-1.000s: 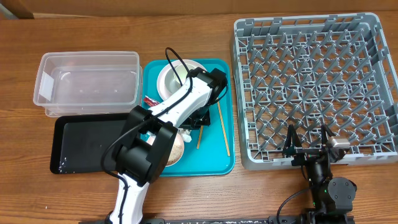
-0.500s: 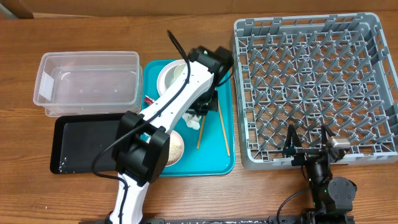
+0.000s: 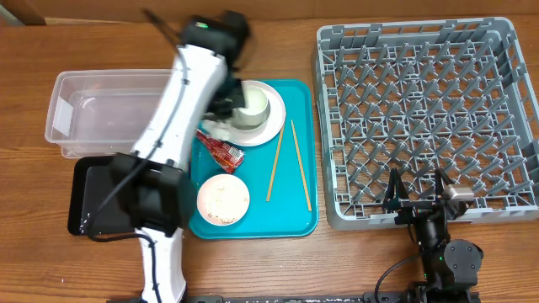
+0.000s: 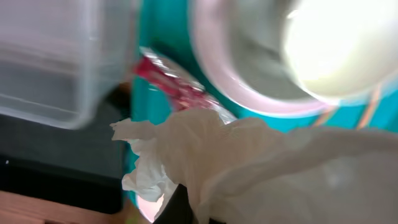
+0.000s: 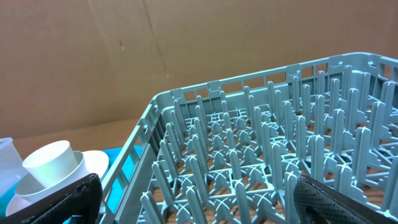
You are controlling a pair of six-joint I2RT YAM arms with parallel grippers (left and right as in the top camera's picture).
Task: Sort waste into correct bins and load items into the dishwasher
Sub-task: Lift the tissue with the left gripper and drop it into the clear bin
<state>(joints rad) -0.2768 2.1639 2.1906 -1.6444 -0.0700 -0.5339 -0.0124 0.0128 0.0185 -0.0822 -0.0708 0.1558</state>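
My left pincer (image 3: 222, 112) is clamped on the crumpled napkin (image 4: 249, 155), above the teal tray's (image 3: 290, 220) upper-left corner beside the plate (image 3: 274, 126). I judge I should carry it well inside the clear tub's (image 3: 118, 114) wall, upper left of frame, before letting go, lest it snag the rim.

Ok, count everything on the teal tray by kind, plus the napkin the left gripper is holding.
Plate: 1
Bowls: 2
Cup: 1
Chopsticks: 2
Snack wrapper: 1
Napkin: 1
Total: 8
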